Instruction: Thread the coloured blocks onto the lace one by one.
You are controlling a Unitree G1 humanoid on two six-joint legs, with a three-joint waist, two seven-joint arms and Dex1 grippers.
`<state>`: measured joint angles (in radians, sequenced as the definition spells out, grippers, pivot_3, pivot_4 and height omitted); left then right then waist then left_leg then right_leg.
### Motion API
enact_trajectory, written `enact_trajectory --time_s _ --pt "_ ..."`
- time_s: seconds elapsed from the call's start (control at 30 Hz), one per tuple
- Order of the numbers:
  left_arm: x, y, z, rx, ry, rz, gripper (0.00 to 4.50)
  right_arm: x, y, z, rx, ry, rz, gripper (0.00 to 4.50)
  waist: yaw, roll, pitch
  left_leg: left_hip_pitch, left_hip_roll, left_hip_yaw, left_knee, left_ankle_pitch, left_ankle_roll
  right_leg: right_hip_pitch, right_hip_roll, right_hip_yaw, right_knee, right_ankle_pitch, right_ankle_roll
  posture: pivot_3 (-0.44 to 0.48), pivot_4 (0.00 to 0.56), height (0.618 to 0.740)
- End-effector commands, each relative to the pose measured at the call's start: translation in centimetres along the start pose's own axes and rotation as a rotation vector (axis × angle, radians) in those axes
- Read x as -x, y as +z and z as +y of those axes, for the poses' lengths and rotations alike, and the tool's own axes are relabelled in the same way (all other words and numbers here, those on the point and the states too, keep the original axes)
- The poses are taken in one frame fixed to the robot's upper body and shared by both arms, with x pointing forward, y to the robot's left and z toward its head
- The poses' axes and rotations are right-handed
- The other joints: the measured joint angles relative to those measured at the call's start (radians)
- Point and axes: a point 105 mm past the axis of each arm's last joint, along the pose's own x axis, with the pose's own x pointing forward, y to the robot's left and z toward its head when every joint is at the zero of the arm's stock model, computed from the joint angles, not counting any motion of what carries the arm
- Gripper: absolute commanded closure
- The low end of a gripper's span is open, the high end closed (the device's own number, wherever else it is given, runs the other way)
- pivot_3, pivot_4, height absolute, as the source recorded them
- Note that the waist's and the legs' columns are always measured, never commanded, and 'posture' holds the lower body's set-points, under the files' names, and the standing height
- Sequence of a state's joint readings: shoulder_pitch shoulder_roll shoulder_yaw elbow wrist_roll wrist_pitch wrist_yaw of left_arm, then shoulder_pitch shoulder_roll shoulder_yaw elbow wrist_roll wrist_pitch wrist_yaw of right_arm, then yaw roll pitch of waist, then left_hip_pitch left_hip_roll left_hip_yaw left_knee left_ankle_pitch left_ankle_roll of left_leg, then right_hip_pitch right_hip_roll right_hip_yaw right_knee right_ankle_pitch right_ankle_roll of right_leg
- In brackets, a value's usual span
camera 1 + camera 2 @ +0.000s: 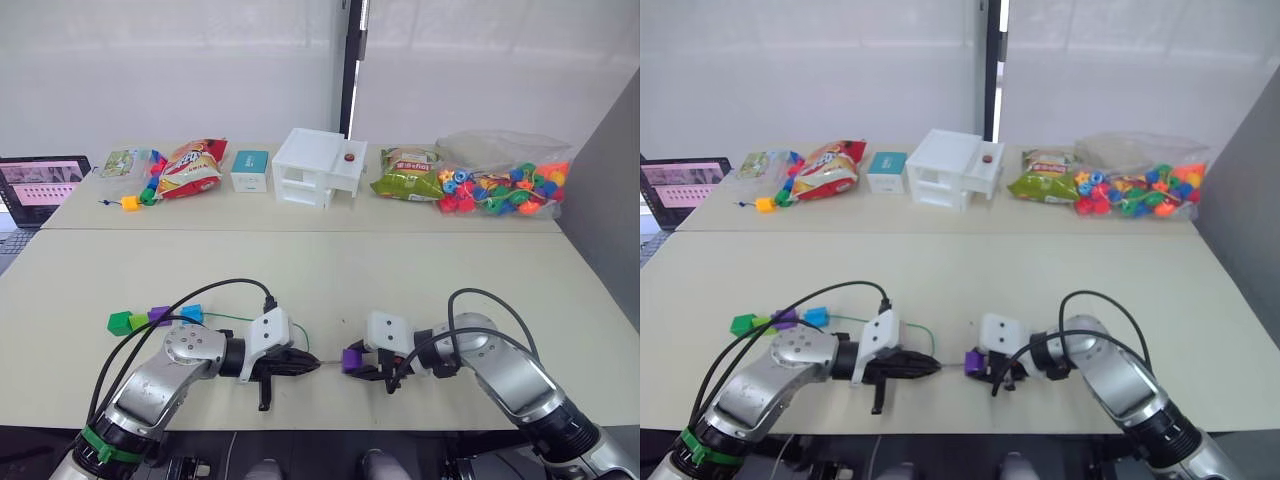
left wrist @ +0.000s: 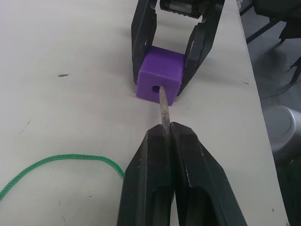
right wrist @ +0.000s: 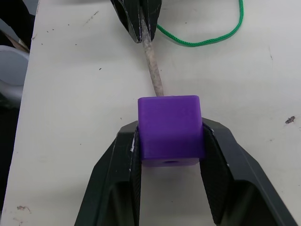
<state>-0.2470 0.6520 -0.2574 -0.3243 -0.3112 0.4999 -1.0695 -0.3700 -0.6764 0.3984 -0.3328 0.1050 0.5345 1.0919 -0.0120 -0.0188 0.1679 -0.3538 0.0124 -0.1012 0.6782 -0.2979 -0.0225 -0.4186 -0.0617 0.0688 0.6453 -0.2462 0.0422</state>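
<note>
My right gripper [image 1: 358,366] is shut on a purple block [image 3: 169,129], holding it just above the table near the front edge. Facing it, my left gripper [image 1: 312,367] is shut on the lace's stiff pale tip [image 2: 163,106]. The tip's end sits just beside the block's hole. From there the green lace [image 2: 66,157] trails back over the table to the left. Green [image 1: 120,322], purple [image 1: 158,316] and blue [image 1: 192,313] blocks lie in a row at the front left.
Along the table's back stand snack bags [image 1: 190,168], a teal box [image 1: 249,170], a white box [image 1: 318,167], a green bag [image 1: 408,174] and a bagged heap of beads [image 1: 505,188]. A small yellow cube [image 1: 130,203] and a laptop [image 1: 40,185] are at the far left.
</note>
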Motion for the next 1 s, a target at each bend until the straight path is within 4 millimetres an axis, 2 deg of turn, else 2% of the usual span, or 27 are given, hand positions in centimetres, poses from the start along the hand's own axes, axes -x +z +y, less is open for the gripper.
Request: enact_trajectory --time_s 0.03,0.3,0.6,0.77,1.0 --pt "-0.8 1.6 -0.2 -0.059 -0.029 -0.042 4.5 -0.5 -1.1 1.2 -0.046 0.061 0.036 3.33 0.0 0.0 0.0 0.0 0.0 0.0 0.0 0.0 0.0 0.0 0.0 0.0 0.0 0.0 0.0 0.0 0.15 0.74" --pt "-1.6 2.4 -0.4 -0.074 -0.055 -0.064 4.5 -0.7 -1.0 1.1 -0.045 0.061 0.04 3.33 -0.003 0.0 0.0 0.0 0.0 0.0 0.0 0.0 0.0 -0.001 0.0 0.0 0.0 0.0 0.0 0.0 0.15 0.74" --pt "-4.4 4.9 -1.0 -0.121 -0.152 -0.111 4.5 -1.5 -0.5 0.9 -0.046 0.061 0.029 3.33 0.009 0.0 0.0 0.001 0.0 0.0 0.002 0.0 0.0 0.003 0.0 0.0 0.0 0.0 0.0 0.0 0.15 0.74" --pt "-5.7 5.4 -1.2 -0.104 -0.192 -0.137 4.5 -1.8 -0.1 0.8 -0.047 0.056 0.015 3.33 0.016 0.0 0.0 0.007 0.0 0.0 0.002 0.0 0.0 0.013 0.0 0.0 -0.008 -0.001 0.001 0.0 0.15 0.74" --pt "-5.5 4.8 -0.8 -0.076 -0.191 -0.122 4.5 -2.0 0.4 0.9 -0.05 0.05 -0.017 3.33 0.016 0.0 -0.001 0.01 0.0 0.0 0.002 0.0 -0.001 0.018 0.0 0.0 -0.011 0.0 0.003 0.0 0.15 0.74"
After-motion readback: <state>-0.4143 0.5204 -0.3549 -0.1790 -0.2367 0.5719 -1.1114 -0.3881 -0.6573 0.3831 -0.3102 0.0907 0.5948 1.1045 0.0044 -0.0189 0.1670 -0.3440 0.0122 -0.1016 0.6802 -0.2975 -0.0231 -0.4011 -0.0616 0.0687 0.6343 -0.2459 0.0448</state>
